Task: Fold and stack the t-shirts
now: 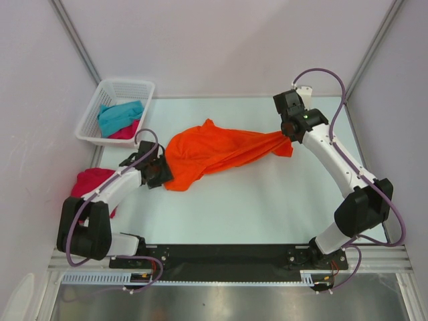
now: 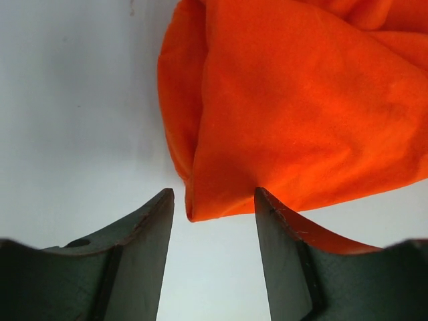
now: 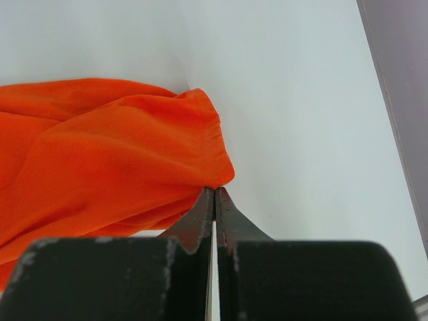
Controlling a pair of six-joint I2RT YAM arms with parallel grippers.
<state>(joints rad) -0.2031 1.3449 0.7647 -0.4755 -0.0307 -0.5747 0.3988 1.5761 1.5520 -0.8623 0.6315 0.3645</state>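
No text, label, brand, number or sign is legible in any of the three views. The orange t-shirt, the white basket and the pale surface carry no readable lettering.

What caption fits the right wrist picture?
Shut right end effector pinching the orange t-shirt by its hem, over the table.

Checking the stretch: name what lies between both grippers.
Top view: the orange t-shirt spans it, one end pinched by the right gripper, the other at the open left gripper.
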